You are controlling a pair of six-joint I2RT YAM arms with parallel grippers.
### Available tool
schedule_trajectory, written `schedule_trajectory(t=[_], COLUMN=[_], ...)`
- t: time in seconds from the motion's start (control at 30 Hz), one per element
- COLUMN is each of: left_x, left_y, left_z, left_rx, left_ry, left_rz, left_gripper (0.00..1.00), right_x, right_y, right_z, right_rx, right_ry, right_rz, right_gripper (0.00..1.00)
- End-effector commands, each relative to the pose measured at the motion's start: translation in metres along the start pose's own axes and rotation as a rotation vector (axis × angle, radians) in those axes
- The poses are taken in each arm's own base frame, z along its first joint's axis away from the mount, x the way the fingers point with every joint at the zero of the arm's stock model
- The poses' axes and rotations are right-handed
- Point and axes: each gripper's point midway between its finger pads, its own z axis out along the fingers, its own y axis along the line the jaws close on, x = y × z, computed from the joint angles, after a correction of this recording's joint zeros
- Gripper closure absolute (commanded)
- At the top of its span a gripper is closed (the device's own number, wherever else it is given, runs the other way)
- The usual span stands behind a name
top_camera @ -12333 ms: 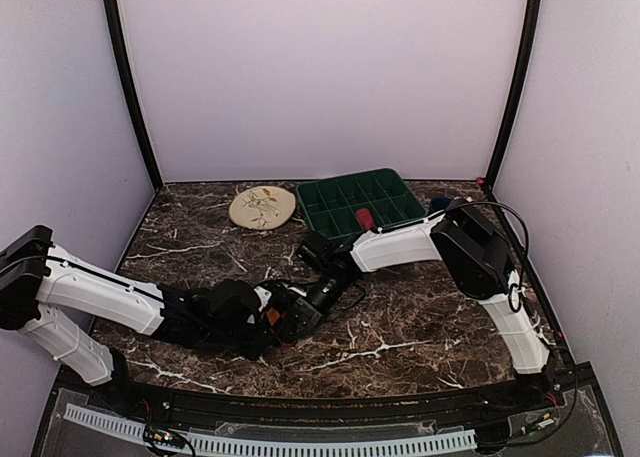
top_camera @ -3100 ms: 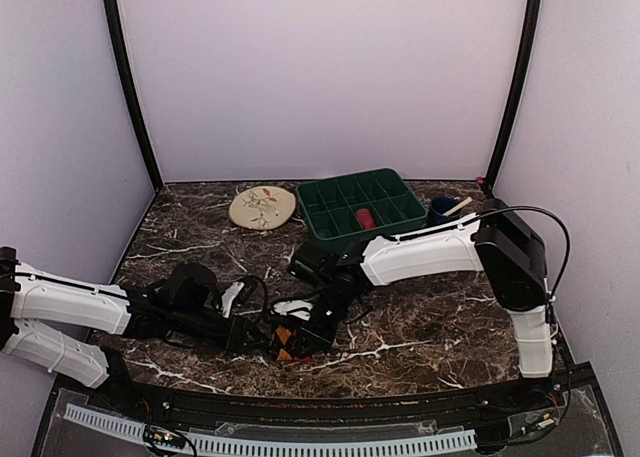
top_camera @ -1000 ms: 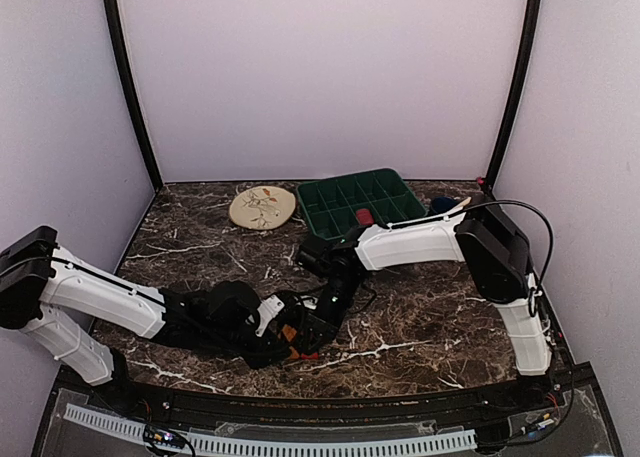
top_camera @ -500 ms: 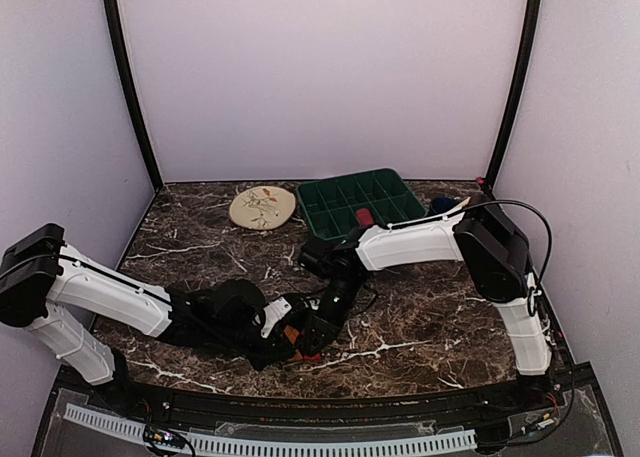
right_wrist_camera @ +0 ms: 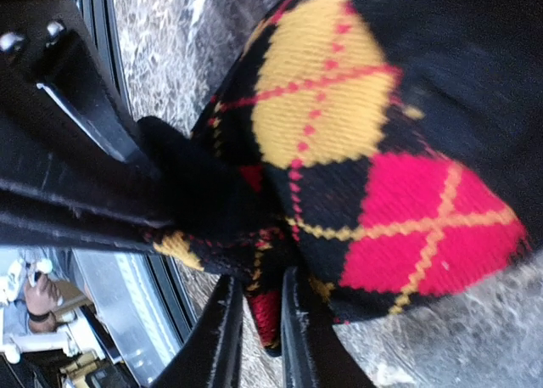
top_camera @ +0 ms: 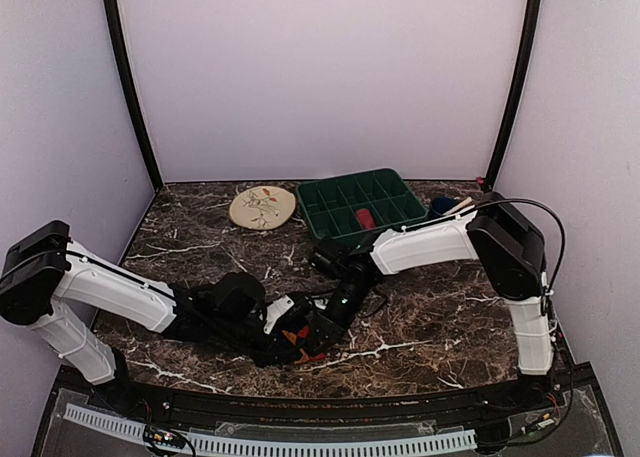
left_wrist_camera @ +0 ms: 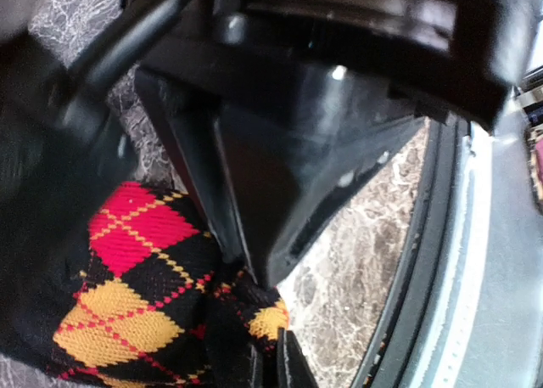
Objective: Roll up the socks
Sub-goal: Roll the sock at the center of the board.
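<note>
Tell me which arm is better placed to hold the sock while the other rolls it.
Left, probably. The left gripper is shut on a dark fold of the argyle sock. The right gripper also has sock fabric between its jaws, but I cannot tell how firmly.

Floral plate [top_camera: 262, 207] beside green tray [top_camera: 360, 202]

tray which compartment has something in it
The one holding the red thing, about midway along the near row of the tray; the rest look empty.
</note>
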Motion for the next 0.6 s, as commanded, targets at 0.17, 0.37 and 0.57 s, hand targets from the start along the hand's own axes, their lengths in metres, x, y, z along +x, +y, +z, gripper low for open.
schedule_trajectory(t=[0.17,0.37,0.57], left_x=[0.057,0.064,0.058], left_y=[0.026,0.032,0.035], left_z=[-0.002,-0.002,-0.007], left_rx=[0.031,0.024,0.052], left_ry=[0.180,0.189,0.154], left_rz=[-0.281,-0.343,-0.396], left_gripper=[1.00,1.00,1.00], right_x=[-0.035,-0.038,-0.039], right_y=[0.003,0.003,-0.003], right_z=[-0.028,-0.032,-0.039], right_rx=[0.049,0.059,0.117], right_ry=[-0.194,-0.216,-0.250], right_rz=[-0.103,-0.112,-0.111], right_gripper=[0.80,0.77,0.76])
